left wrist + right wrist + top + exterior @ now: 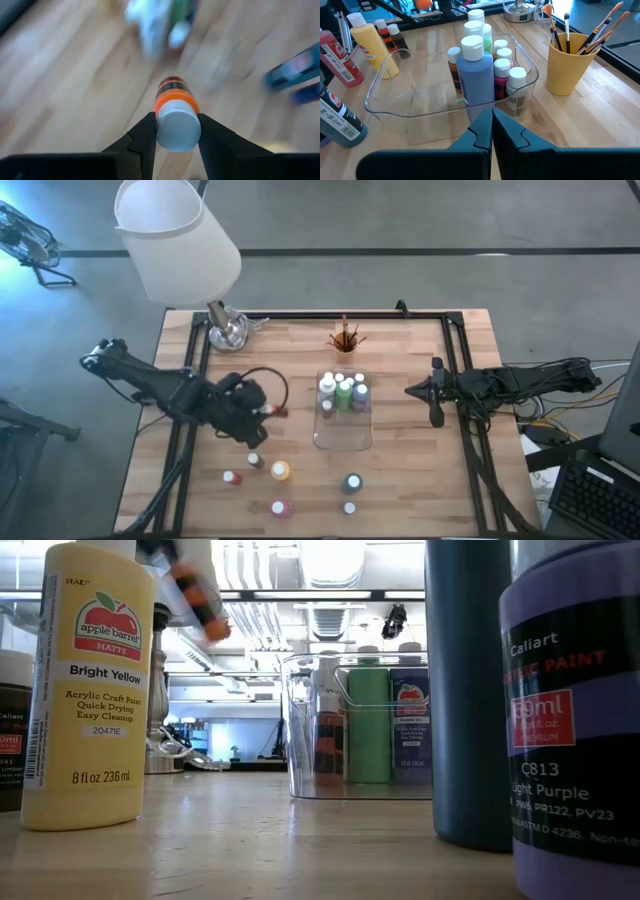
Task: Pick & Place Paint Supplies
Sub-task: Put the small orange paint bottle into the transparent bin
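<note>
The left gripper [175, 131] has its fingers clamped on an orange-banded paint bottle [173, 112], held above the bench's left half, beside the clear tray [343, 440] of bottles. The right gripper [492, 131], fingers together, waits near the right edge.

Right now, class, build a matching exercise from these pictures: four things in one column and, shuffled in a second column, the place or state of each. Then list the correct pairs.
Column one:
1. orange-banded bottle
2. brushes
3. green bottle
4. right gripper

Column two:
A. standing in the clear tray
B. jaws closed, holding nothing
C. clamped in the left gripper
D. upright in the yellow-orange cup

Pairs: 1-C, 2-D, 3-A, 4-B
</note>
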Controlling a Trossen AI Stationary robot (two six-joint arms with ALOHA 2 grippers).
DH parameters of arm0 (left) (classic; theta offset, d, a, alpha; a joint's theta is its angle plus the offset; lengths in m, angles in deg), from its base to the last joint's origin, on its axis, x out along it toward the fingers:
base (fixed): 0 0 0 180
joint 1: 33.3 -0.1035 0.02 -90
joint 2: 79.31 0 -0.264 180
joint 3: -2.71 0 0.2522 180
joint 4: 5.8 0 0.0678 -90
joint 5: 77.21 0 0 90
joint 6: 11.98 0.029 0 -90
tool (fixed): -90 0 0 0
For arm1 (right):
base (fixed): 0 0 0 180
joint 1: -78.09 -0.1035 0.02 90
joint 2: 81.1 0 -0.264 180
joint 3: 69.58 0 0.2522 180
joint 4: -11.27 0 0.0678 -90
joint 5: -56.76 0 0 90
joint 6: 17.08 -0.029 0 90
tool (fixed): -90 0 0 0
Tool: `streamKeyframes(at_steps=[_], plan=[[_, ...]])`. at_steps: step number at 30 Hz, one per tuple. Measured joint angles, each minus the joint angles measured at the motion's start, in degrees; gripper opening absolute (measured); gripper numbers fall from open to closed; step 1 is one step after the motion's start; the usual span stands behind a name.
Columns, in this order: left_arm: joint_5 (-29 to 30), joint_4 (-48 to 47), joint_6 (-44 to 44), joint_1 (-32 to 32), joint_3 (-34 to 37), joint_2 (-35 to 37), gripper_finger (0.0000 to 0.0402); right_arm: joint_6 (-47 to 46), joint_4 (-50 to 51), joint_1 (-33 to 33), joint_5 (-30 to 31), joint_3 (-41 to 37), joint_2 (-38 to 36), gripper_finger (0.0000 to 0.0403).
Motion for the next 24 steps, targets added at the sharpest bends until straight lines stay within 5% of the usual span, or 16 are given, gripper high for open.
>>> streamKeyframes(at_steps=[7, 10, 18, 24], plan=[[-4.08, 23.08, 27.18, -2.06, -3.87, -0.08, 0.0124, 0.00, -0.01, 0.00, 0.01, 0.00, 0.00, 0.0008], [-7.69, 28.25, 32.45, -3.01, -4.99, -0.30, 0.0124, 0.00, 0.00, -0.02, 0.00, 0.00, 0.00, 0.0008], [-15.68, 28.31, 35.24, -8.12, -9.20, -5.25, 0.0124, 0.00, -0.02, 0.00, 0.01, 0.00, -0.02, 0.0008], [-18.13, 18.91, 37.39, -11.30, -16.58, -13.63, 0.0124, 0.02, -0.02, 0.00, 0.01, 0.00, 0.00, 0.0008]])
